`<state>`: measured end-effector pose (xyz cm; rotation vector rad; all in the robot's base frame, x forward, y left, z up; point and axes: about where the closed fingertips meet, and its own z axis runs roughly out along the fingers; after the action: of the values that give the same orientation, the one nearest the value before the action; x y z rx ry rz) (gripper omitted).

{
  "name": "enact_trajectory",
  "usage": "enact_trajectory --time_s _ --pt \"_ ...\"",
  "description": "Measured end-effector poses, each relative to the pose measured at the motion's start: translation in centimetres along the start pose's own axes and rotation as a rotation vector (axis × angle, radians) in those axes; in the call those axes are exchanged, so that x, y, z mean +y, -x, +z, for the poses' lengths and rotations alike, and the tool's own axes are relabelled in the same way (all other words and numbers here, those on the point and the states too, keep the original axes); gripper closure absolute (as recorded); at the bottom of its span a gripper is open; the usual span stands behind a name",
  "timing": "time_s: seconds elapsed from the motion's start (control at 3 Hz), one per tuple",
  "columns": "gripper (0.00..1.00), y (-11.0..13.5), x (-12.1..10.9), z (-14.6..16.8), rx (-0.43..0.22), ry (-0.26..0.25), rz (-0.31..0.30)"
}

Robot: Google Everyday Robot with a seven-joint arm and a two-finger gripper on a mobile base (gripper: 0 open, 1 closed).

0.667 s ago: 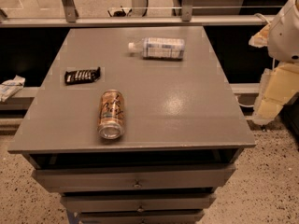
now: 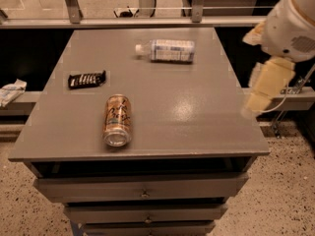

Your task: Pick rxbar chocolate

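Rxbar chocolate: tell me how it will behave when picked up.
The rxbar chocolate lies flat, so it likely won't roll. Small and thin, it is probably light, yet awkward to lift off the table. The gripper hangs beyond its right edge.

My gripper [image 2: 252, 104] hangs beside the cabinet top's [image 2: 197, 112] right edge; my arm [image 2: 290, 28] is cut off at the top-right corner. Lettering on the rxbar chocolate [image 2: 87, 79]: too small to read. Lowest drawer [image 2: 147, 228] cropped at bottom edge.
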<state>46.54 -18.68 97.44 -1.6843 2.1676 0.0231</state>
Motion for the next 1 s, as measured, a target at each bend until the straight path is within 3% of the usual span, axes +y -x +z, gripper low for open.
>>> enact_trajectory --time_s 0.33,1.0 --pt "0.00 2.8 -1.0 1.8 -0.092 0.031 0.003" --pt "0.00 14.3 -1.4 7.1 -0.305 0.121 0.005"
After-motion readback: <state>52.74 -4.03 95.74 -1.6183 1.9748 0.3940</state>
